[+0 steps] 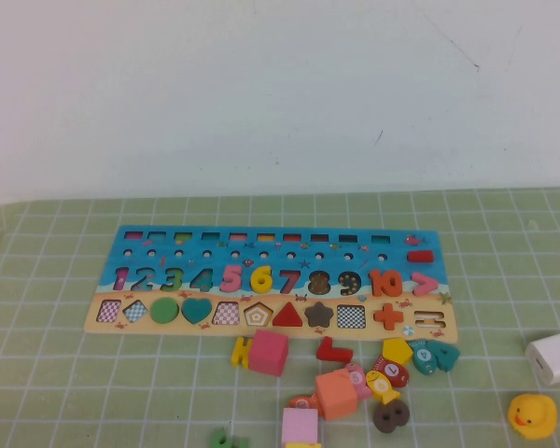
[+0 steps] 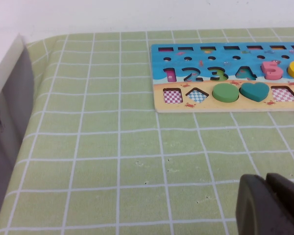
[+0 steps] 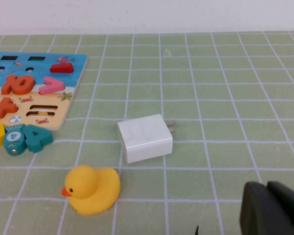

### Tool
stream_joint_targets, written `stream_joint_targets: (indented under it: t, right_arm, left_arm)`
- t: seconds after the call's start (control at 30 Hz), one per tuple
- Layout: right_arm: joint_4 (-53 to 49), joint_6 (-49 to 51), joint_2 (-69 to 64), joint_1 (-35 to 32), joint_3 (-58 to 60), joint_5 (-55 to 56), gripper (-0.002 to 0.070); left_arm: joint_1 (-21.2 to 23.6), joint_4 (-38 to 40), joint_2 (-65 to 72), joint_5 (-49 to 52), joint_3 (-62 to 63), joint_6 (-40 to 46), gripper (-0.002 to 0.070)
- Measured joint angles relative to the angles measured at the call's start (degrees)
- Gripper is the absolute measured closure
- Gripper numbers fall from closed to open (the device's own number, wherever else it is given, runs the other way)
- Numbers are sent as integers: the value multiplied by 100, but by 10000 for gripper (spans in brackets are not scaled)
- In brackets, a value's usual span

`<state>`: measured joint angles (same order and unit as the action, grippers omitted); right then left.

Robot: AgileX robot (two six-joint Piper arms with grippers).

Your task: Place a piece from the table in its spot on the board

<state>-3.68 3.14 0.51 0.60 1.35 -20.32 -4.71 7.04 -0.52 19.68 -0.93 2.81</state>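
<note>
Three views are covering this moment. From the high view, the board (image 1: 271,280) is lying flat on the green checked surface (image 1: 65,373), its blue band carrying coloured numerals and its tan strip carrying shape cut-outs. The piece (image 1: 261,277), a yellow "6", is sitting in its place on the blue band, between the pink 5 and the red 7. Loose blocks are lying in a cluster just below the board's lower edge: a magenta cube (image 1: 270,352), a red L-shaped block (image 1: 333,351), a yellow pentagon block (image 1: 397,351) and a teal numeral 4 (image 1: 442,354). A white charger (image 1: 553,357) and a yellow rubber duck (image 1: 532,414) are resting well to the right of the cluster. Neither of my arms is appearing in this view.

From the left wrist view, my left gripper (image 2: 267,205) is hovering above bare surface, well apart from the board's near left corner. Its fingers (image 2: 252,208) are pressing together, holding nothing. The board's left end is showing a green circle (image 2: 225,92) and a teal heart (image 2: 255,91) seated in the tan strip.

From the right wrist view, my right gripper (image 3: 267,210) is hanging above bare surface near the charger and duck. Its fingers (image 3: 255,210) are meeting with no visible gap, gripping nothing. The board's right end is showing an orange 10 (image 3: 18,84).
</note>
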Motion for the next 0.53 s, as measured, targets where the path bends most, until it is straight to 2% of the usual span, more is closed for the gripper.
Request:
stream_joint_targets:
  t: [0.53]
  right_arm:
    - [0,0,0,0,0,0,678]
  left_arm:
    - [-13,0,0,0,0,0,676]
